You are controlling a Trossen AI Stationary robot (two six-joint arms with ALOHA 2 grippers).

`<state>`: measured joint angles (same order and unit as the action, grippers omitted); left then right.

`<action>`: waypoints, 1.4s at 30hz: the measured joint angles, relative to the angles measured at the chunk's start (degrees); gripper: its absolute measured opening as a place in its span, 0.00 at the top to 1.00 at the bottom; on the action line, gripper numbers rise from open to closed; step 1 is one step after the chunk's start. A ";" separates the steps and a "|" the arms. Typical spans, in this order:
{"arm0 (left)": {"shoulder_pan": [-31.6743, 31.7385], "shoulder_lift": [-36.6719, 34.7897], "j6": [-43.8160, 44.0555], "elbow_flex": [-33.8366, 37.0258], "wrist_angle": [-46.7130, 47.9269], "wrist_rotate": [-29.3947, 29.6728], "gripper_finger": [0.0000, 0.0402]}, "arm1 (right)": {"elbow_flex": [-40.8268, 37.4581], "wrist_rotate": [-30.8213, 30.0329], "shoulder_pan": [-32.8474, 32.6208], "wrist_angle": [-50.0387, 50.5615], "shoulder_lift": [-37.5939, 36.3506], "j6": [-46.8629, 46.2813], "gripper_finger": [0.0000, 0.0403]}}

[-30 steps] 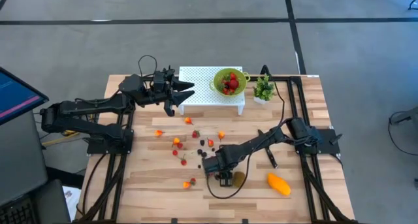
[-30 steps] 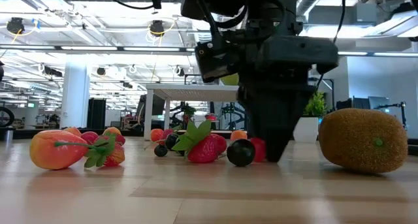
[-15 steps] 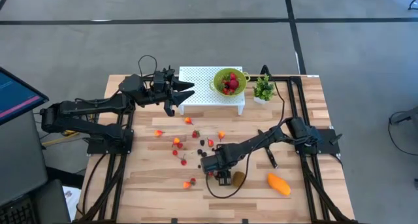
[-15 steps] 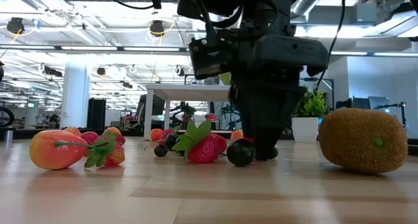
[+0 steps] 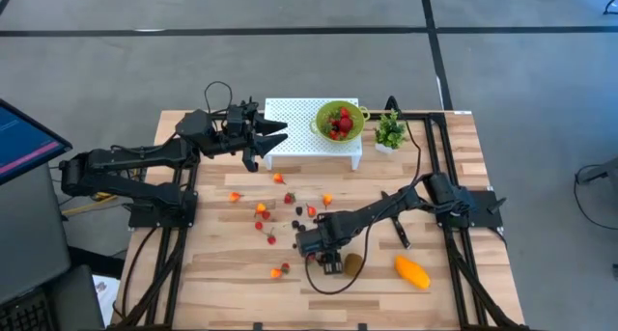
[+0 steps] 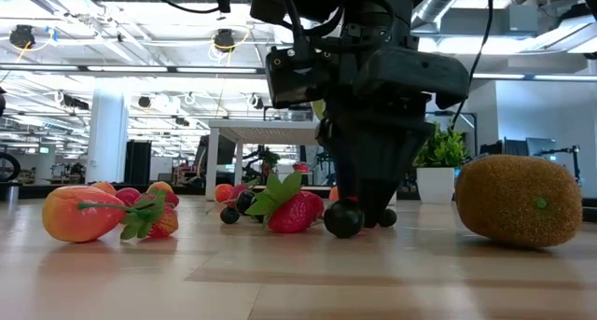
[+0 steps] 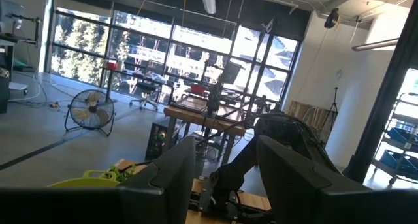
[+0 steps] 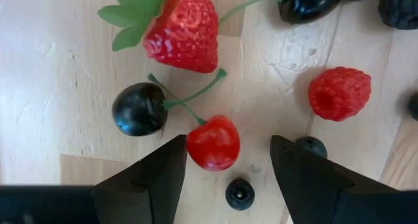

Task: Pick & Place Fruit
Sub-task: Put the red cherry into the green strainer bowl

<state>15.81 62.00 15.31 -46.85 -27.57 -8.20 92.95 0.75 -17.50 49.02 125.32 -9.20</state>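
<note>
Right gripper (image 5: 329,264) low over the surface (image 5: 222,273) near its front middle, fingers spread, nothing between them yet. Wrist view: red cherry (image 8: 213,143) sits just ahead of the gap, nearer the one finger (image 8: 149,178); its stem joins a dark cherry (image 8: 138,108) beside it. Strawberry (image 8: 181,29) farther ahead, raspberry (image 8: 339,93) off to the side, two small dark berries (image 8: 240,193) close by the fingers. Compared with a second ago, the gripper has shifted a little leftward in the low view, away from the kiwi (image 6: 518,200); the gap to it is wider now. The dark berry (image 6: 343,218) at its tips now shows in front of the gripper (image 6: 364,203), fingertips down at the surface. Kiwi (image 5: 353,263) lies just right of the gripper, mango (image 5: 412,271) farther right; both unmoved. Scattered small fruit (image 5: 263,211) left of centre, unchanged. Bowl (image 5: 339,119) of red fruit on the white stand (image 5: 294,114). Left gripper (image 5: 276,132) hangs by the stand's left end, fingers apart, empty, same place as before.
</note>
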 joint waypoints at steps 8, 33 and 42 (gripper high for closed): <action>0.00 0.00 0.00 0.00 0.00 0.00 0.60 | 0.00 0.43 0.00 -0.22 -0.02 0.64 0.59; 0.00 0.00 0.00 0.00 0.00 -0.01 0.60 | 0.12 0.68 0.42 2.09 -1.11 -2.47 0.94; 0.00 0.00 0.00 0.01 0.00 0.01 0.60 | 0.04 0.76 -0.11 2.69 -1.51 -2.85 0.90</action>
<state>15.81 62.00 15.31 -46.84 -27.57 -8.19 92.99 1.51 -17.61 51.71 123.81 -12.05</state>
